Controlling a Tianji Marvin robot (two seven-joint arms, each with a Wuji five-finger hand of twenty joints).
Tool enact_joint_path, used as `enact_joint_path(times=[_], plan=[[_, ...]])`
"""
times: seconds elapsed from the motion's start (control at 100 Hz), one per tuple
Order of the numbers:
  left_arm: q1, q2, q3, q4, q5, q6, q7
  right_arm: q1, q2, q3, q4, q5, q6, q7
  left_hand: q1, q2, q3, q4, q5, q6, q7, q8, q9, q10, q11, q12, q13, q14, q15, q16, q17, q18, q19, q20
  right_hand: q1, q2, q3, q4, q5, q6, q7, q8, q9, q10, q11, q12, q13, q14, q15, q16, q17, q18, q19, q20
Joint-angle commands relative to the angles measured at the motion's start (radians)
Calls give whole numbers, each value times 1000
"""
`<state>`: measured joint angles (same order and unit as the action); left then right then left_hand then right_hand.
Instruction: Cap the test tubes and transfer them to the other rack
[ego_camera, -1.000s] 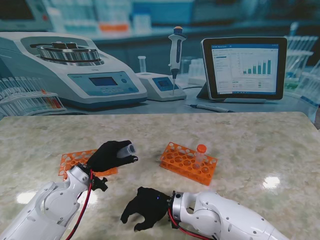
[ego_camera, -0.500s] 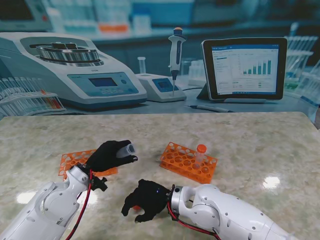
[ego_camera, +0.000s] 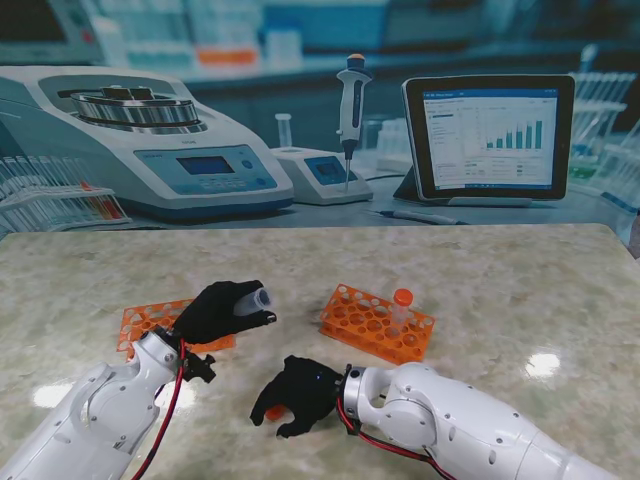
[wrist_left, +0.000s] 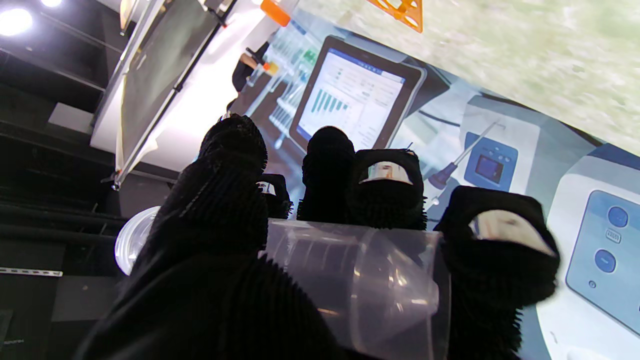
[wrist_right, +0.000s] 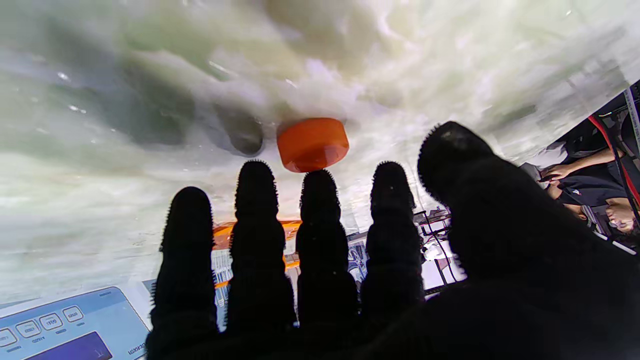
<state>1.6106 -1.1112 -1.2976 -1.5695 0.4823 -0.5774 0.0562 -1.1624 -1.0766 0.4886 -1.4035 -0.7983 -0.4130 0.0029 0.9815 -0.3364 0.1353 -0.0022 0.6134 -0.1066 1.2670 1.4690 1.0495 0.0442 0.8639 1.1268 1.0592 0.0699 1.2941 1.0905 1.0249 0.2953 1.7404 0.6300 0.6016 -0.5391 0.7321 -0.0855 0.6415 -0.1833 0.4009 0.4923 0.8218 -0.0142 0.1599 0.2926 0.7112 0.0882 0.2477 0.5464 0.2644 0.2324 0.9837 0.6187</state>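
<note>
Clear test tube (ego_camera: 250, 300) uncapped, gripped in closed left robot hand (ego_camera: 222, 311), raised between the two orange racks (ego_camera: 377, 325). Orange cap (wrist_right: 312, 144) lying on bench (ego_camera: 500, 270) near that tube, under right robot hand (ego_camera: 297, 395), fingers (wrist_right: 317, 210) spread, holding nothing.

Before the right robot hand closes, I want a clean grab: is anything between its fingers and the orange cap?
Nothing visible. The orange cap lies alone on the bare table, just past the fingertips of the open right robot hand.
</note>
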Motion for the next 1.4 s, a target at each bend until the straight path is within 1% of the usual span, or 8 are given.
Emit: enact_joint_path(times=[0.0, 0.28, 0.6, 1.01, 1.12, 1.17, 1.23, 1.39], plan=[[1, 1, 2, -6, 1, 2, -3, -1, -4, -6, 10, 3, 3, 3, 9, 50, -5, -10, 16, -56, 81, 57, 15, -29, 6, -1, 20, -26, 11, -10, 44, -56, 138, -23, -4, 1, 1, 5, -37, -9, 5, -11, 13, -29, 26, 36, -22, -6, 38, 25, -12, -23, 14, 18], [1, 1, 3, -7, 3, 2, -2, -4, 4, -3, 10, -19, 7, 6, 9, 50, -6, -9, 16, -56, 81, 56, 15, -29, 5, -1, 19, -25, 8, -13, 44, -54, 135, -26, 1, -14, 20, 2, 10, -10, 37, -1, 27, -20, 72, 146, -4, -22, 77, 78, -5, -26, 22, 23], [-3, 2, 8, -6, 3, 3, -6, -29, 23, 37, -6, -49, 11, 35, 9, 50, -6, -9, 17, -58, 81, 55, 14, -31, 4, -3, 19, -23, 3, -16, 43, -51, 129, -31, 6, -13, 24, 1, 28, -8, 41, 10, 33, -27, 76, 178, 0, -34, 95, 102, -3, -29, 27, 25], [-6, 2, 14, -5, 6, 2, -7, -97, 52, 140, -67, -115, 5, 94, 9, 50, -6, -9, 16, -59, 80, 54, 14, -32, 1, -5, 18, -23, 1, -18, 41, -49, 126, -34, 5, -9, 20, 1, 27, 3, 34, 17, 33, -29, 71, 189, 2, -50, 92, 110, -3, -34, 28, 25], [-7, 2, 15, -6, 7, 3, -7, -107, 52, 155, -70, -117, 4, 93, 8, 50, -6, -9, 16, -59, 81, 54, 14, -33, 2, -5, 18, -23, 1, -18, 41, -48, 126, -35, -5, -8, 16, 0, 3, 32, 19, 14, 30, 4, 74, 195, 0, -44, 92, 112, -8, -31, 26, 25], [-7, 2, 16, -6, 6, 4, -7, -109, 51, 157, -70, -117, 4, 88, 9, 50, -6, -9, 16, -59, 81, 54, 14, -33, 2, -5, 18, -22, 0, -18, 41, -48, 126, -35, -17, -11, 17, 1, -1, 56, 11, 15, 23, 19, 99, 222, 0, -39, 98, 119, -10, -29, 28, 28], [-7, 2, 17, -6, 7, 4, -7, -110, 50, 160, -71, -118, 5, 82, 9, 50, -5, -9, 16, -59, 81, 54, 14, -33, 2, -5, 18, -22, 0, -19, 41, -48, 126, -35, -34, -13, 15, -1, -9, 89, 1, 18, 13, 27, 120, 254, -2, -34, 107, 129, -12, -31, 31, 33], [-6, 2, 16, -8, 7, 5, -6, -101, 49, 153, -73, -153, 17, 61, 9, 50, -6, -9, 16, -58, 80, 54, 12, -32, 1, -5, 17, -22, -1, -19, 40, -48, 125, -36, -68, -25, 11, -4, -7, 109, 2, 44, 3, 36, 145, 302, 3, -31, 145, 160, -6, -34, 46, 50]])
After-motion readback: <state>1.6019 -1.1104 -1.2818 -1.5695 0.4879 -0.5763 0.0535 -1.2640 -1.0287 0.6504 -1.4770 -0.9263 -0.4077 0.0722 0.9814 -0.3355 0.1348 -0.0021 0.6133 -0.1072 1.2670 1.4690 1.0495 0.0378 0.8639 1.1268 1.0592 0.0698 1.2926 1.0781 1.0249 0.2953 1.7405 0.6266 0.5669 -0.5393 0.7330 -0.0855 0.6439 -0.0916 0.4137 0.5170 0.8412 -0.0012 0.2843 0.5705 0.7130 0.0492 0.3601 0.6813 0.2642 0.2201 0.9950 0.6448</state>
